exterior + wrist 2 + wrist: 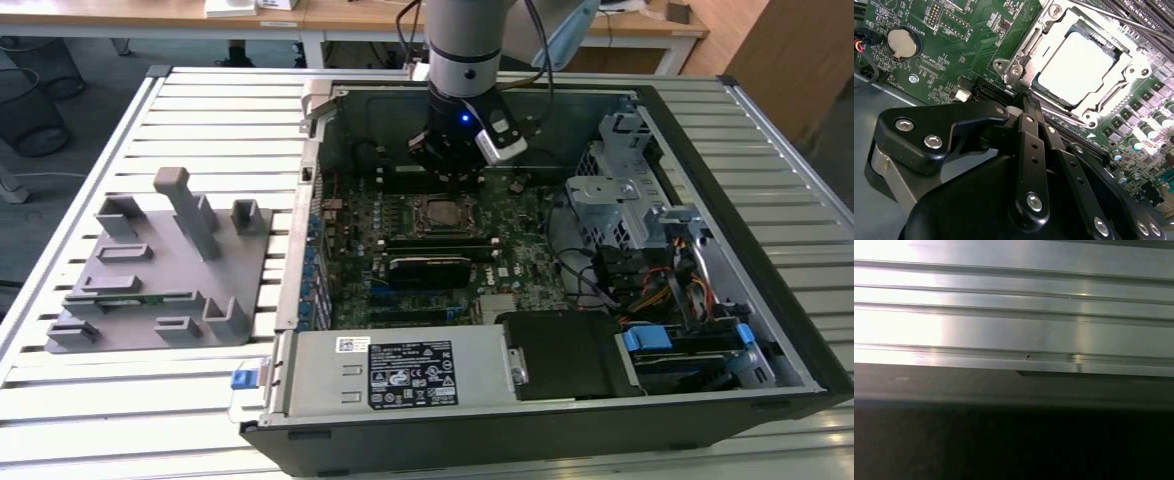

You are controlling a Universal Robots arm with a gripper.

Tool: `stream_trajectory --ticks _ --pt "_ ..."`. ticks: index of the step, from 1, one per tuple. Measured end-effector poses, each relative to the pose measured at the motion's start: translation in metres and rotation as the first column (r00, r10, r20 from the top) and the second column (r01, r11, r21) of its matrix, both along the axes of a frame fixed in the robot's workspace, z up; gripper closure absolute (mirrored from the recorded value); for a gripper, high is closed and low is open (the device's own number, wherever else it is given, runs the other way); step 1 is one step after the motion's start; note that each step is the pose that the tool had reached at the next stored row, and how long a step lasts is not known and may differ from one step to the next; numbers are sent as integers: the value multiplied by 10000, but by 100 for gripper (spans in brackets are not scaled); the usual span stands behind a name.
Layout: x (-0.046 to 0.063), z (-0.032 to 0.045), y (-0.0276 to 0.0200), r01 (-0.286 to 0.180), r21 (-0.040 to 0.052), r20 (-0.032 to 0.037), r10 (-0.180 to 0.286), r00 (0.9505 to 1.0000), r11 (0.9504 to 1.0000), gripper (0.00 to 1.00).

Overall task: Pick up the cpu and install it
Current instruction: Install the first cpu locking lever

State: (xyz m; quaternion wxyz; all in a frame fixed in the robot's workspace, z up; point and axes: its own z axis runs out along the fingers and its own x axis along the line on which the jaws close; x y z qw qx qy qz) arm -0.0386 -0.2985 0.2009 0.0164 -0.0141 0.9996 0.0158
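I'm working in a lab or workshop — slatted aluminium bench (200, 90), opened computer case (747, 200), wooden desks (347, 15) behind me.

An open computer case (747, 200) is laid on its side on a slatted aluminium table (200, 400). Inside it a green motherboard (521, 255) is seen, with a silver power supply (387, 370) at the near edge and a drive cage (621, 195) toward the exterior view's right. A grey fixture plate (160, 270) with upright blocks is set on the table at the exterior view's left, just beside the case. A coin battery (903, 42) is seated on the board in the second wrist view
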Motion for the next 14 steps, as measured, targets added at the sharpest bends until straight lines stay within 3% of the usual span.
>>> stream_trajectory --ticks 14 --pt "3 -20 -5 0 -139 -5 0 10000 9999 89"
